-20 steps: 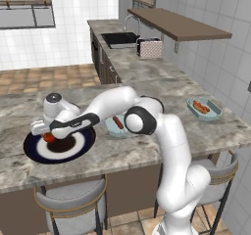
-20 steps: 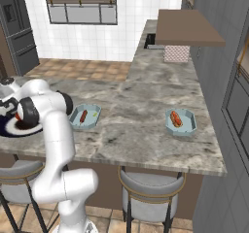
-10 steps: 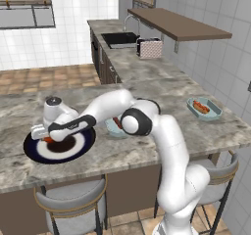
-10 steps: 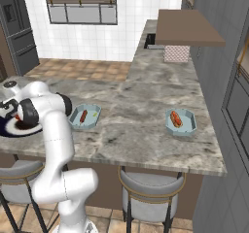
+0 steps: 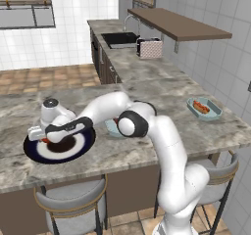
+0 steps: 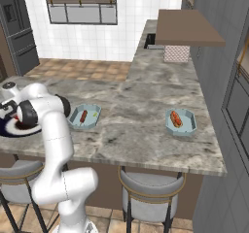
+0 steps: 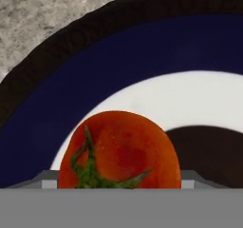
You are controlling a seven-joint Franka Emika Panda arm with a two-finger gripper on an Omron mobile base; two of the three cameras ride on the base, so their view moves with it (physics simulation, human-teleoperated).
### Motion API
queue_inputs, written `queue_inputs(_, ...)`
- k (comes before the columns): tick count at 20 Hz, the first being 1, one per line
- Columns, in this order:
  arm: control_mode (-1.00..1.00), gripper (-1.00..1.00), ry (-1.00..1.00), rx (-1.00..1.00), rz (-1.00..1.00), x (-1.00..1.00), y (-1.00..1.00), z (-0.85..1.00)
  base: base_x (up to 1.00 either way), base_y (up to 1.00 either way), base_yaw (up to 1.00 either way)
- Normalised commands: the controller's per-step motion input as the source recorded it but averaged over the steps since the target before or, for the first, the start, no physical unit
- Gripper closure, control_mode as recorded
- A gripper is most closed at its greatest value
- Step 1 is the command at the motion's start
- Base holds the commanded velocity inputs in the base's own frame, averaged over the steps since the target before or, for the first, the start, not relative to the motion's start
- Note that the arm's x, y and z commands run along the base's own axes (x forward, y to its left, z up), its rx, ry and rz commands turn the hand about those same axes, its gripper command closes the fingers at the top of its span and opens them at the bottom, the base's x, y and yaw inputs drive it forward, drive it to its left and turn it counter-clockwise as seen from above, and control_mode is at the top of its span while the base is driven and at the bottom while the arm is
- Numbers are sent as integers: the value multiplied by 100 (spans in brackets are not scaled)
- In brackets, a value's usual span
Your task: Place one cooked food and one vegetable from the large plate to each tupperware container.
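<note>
Gripper (image 5: 43, 139) sits lower over the large plate (image 5: 83, 143) than 1 second ago, closer to the tomato (image 7: 119, 151); jaw width cannot be told. Tomato rests on the plate's white ring. 2 tupperware containers (image 6: 84, 116) (image 6: 181, 122) each hold 1 sausage. No writing legible. Marble desk (image 6: 136, 125), tiled walls.

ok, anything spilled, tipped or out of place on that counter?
Nothing stands out. Each tub sits flat with a sausage inside, the plate lies flat, and the tomato rests on it under the hand.
</note>
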Motion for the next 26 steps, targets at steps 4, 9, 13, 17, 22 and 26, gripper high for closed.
queue_inputs(4, -100, 100, 0, 0, 0, -34, -27, 2, 0, 0, 0)
queue_inputs(9, -100, 100, -2, 0, 0, -93, -97, 55, 0, 0, 0)
queue_inputs(13, -100, 100, 0, 0, 0, -39, -100, 70, 0, 0, 0)
queue_inputs(17, -100, 100, 0, 3, 0, -7, -100, 53, 0, 0, 0)
queue_inputs(22, -100, 100, -4, 1, 0, 0, -100, 61, 0, 0, 0)
queue_inputs(26, -100, 100, 0, 0, 0, 0, -100, 48, 0, 0, 0)
